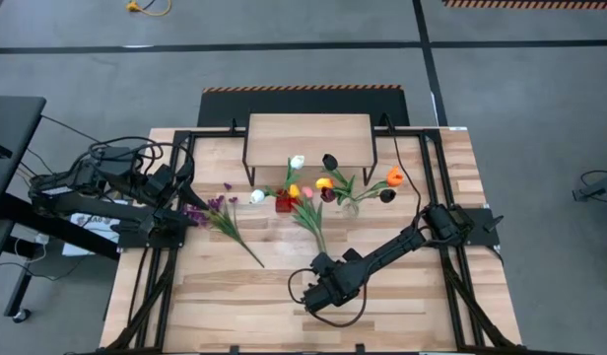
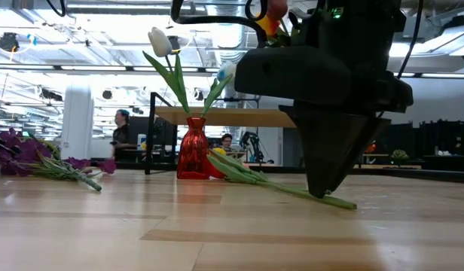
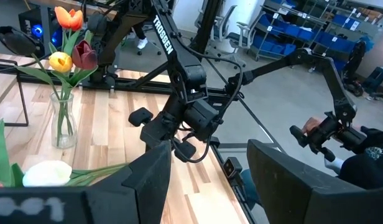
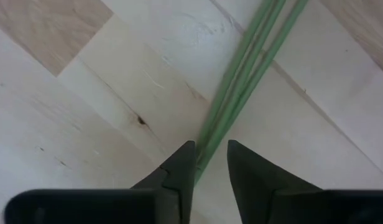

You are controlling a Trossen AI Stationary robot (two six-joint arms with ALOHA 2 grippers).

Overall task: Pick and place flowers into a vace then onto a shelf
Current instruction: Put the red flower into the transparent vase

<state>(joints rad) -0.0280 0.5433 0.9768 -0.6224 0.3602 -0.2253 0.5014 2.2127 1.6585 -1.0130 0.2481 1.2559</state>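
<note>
Down at the tabletop, right gripper (image 4: 211, 155) narrowly spread astride the green stems (image 4: 241, 81).

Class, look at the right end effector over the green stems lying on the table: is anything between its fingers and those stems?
Nothing visible. The right end effector is down at the table with its fingers straddling the tip of the green stems; only bare tabletop surrounds them.

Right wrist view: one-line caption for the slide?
Right gripper down at the wood tabletop, its fingers straddling the ends of green flower stems, not yet clamped.
</note>
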